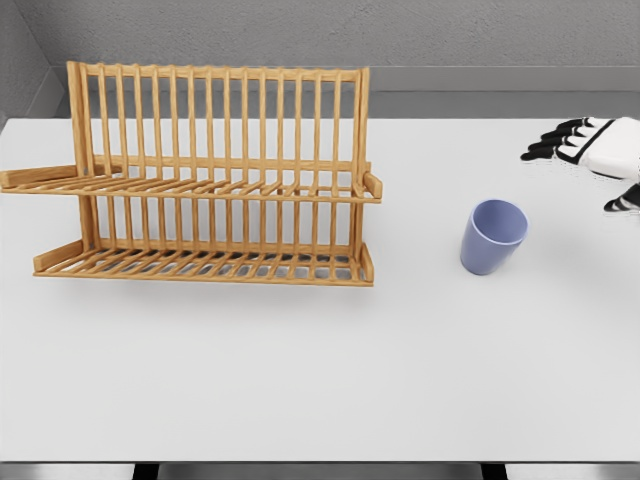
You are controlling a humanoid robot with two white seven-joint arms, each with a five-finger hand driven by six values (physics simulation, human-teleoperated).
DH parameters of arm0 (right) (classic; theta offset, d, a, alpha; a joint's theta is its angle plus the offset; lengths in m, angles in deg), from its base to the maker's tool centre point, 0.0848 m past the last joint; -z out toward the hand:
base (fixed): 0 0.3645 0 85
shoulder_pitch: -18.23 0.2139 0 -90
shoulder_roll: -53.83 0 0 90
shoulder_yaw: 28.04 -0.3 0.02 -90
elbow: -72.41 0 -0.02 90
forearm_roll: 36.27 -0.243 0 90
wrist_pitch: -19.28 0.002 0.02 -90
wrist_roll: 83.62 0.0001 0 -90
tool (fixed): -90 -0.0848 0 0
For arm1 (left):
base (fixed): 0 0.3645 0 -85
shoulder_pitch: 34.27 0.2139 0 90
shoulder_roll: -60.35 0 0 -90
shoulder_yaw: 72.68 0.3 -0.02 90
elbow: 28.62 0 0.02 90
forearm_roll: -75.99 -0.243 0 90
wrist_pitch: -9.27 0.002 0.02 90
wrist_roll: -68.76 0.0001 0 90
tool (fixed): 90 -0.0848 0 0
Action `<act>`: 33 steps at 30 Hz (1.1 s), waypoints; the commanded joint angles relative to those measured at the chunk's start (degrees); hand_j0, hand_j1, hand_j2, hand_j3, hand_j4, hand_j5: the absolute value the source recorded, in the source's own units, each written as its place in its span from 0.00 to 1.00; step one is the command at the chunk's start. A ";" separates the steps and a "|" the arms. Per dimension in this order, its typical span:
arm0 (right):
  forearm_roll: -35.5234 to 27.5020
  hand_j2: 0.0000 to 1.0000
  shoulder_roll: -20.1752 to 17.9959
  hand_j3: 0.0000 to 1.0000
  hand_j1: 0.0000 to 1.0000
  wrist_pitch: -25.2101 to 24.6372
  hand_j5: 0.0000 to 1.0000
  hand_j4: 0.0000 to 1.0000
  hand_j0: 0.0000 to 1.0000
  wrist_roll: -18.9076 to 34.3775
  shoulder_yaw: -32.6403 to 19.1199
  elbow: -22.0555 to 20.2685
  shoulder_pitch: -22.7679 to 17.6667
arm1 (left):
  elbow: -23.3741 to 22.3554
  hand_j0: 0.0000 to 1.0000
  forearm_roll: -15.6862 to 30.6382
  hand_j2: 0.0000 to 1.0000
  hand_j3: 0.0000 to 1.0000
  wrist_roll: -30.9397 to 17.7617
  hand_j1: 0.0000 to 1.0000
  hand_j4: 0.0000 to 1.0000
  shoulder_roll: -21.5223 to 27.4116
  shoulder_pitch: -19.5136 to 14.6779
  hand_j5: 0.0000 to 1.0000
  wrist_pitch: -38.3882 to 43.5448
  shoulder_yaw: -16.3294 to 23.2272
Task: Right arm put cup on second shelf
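Cup (493, 235) upright on table (300, 380) | right robot hand (592, 147) above, fingers spread

White table (300, 380), grey wall (400, 30)

Rack (215, 190) at nine o'clock looks like slatted wood; cup (493, 236) matt, smooth plastic; table (320, 380) plain matt white.
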 commanded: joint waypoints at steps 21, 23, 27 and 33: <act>-0.03 1.00 8.59 1.00 1.00 -0.04 1.00 1.00 1.00 5.96 12.95 1.34 9.24 | 0.01 1.00 0.02 1.00 1.00 -0.02 1.00 1.00 0.00 0.09 1.00 0.00 0.00; -0.03 1.00 8.42 1.00 1.00 -0.04 1.00 1.00 1.00 5.96 14.36 1.34 9.15 | 0.01 1.00 0.02 1.00 1.00 0.06 1.00 1.00 0.00 0.09 1.00 0.00 0.00; -0.03 1.00 8.24 1.00 1.00 -0.04 1.00 1.00 1.00 5.96 14.98 1.69 9.06 | 0.01 1.00 0.02 1.00 1.00 -0.02 1.00 1.00 0.00 0.00 1.00 0.00 0.00; -0.03 1.00 8.33 1.00 1.00 -0.04 1.00 1.00 1.00 5.96 15.86 3.54 9.06 | 0.01 1.00 0.02 1.00 1.00 -0.02 1.00 1.00 0.00 0.09 1.00 0.00 0.00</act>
